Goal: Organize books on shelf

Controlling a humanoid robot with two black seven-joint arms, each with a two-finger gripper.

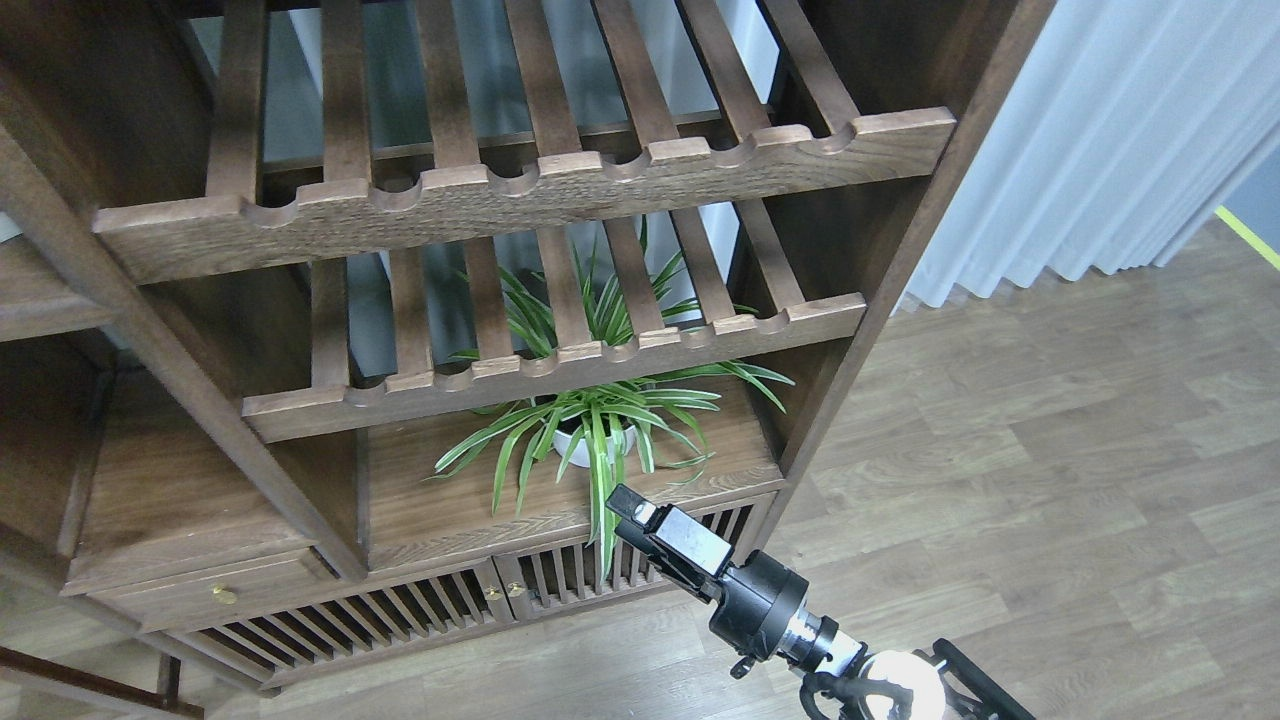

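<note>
No book shows in the head view; the three paperbacks are out of view. The large wooden cabinet fills the left and middle. Its solid dark-brown boards show in three places. One lies under a potted plant. One is in the lower left compartment. One sliver sits at the far left edge. My right gripper reaches up from the bottom, just in front of the plant's hanging leaves and the cabinet's slatted doors. It is dark and holds nothing I can see; its fingers cannot be told apart. My left gripper is out of view.
Two slatted racks with scalloped front rails hang above the plant. Slatted doors and a drawer with a brass knob form the cabinet's base. A white curtain and wood floor lie to the right.
</note>
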